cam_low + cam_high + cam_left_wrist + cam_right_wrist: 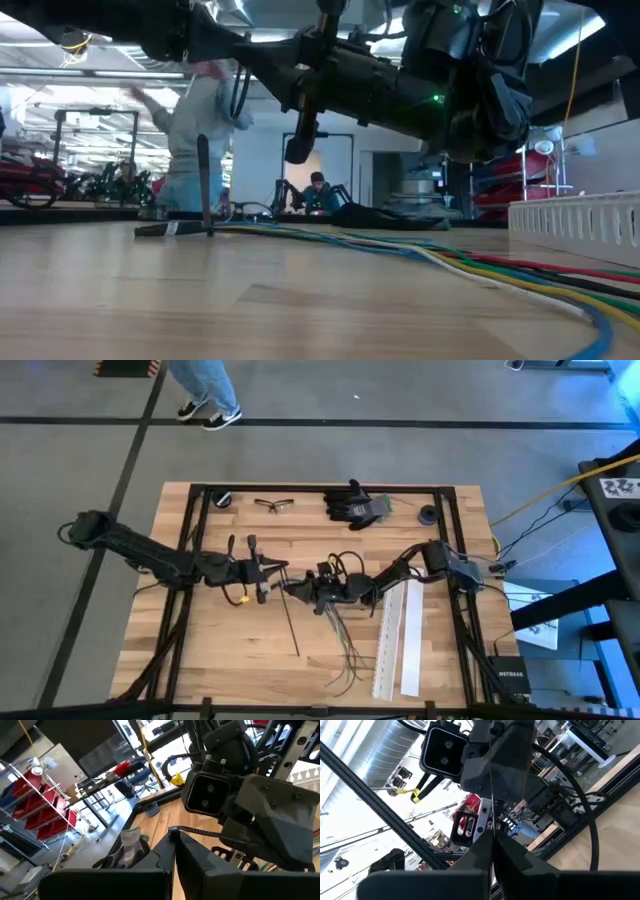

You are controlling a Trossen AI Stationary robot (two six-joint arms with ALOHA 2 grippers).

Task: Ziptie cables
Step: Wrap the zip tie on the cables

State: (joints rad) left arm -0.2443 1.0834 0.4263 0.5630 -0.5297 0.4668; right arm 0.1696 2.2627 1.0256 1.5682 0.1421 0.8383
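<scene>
The cables (345,650) are a loose bundle of thin wires lying flat on the table toward its near edge; in the low view the cables (450,262) run along the wood. My left gripper (272,572) and my right gripper (298,589) meet tip to tip above the table's middle. Both are shut on a thin black ziptie (200,832) stretched between them. A long thin dark strip (291,622) runs from under the grippers toward the near edge; whether it belongs to the same ziptie I cannot tell. My left gripper pinches one end of the ziptie (175,829) between its two fingertips, coming level from the table's left. The ziptie runs on straight toward the right gripper, clear of the table. My right gripper pinches the ziptie (492,827) between its two fingertips, coming from the table's right. Seen from here, the strip is a thin straight line up to the left gripper.
Two long white strips, one of them perforated, lie right of the cables. Along the far edge lie black gloves (355,505), safety glasses (273,505), a dark roll (428,514) and a small round thing (222,498). A person (205,390) stands beyond the table.
</scene>
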